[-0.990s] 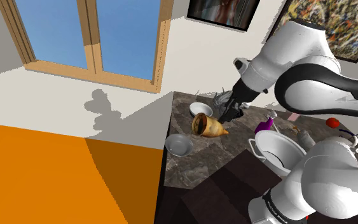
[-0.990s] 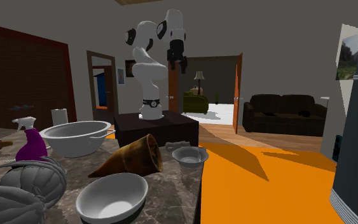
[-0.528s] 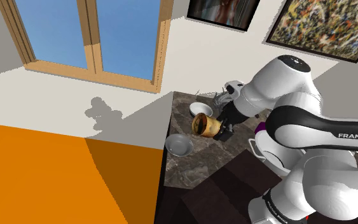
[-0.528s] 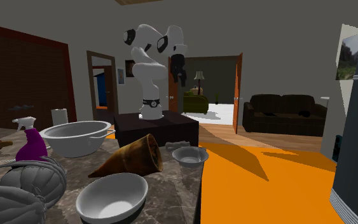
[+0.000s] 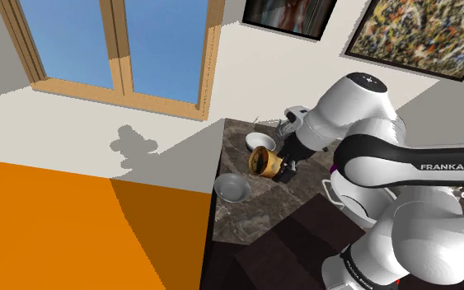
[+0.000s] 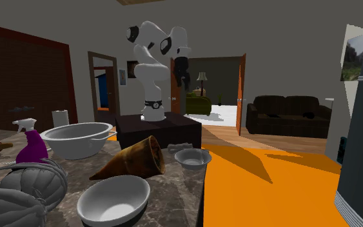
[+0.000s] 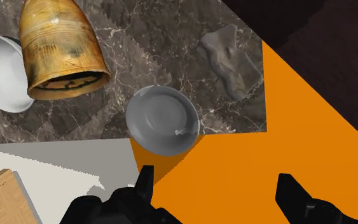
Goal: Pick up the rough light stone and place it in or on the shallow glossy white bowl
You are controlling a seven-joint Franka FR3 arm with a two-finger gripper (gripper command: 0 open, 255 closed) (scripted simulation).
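Wrist view: the gripper [image 7: 215, 179] has its fingers spread wide, holding nothing. The rough grey stone [image 7: 231, 60] lies on the dark marble counter [image 7: 171, 38] by its edge, near a grey bowl [image 7: 163, 119] — probably heavy, rigid, not slippery — so pinch across its narrower middle.

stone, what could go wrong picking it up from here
1. The stone lies near the table edge, so a glancing touch from the open gripper could knock it off.
2. Its lumpy shape may slip between the fingers.
3. The bowl nearest it sits right at the edge, so a rough drop might tip it.
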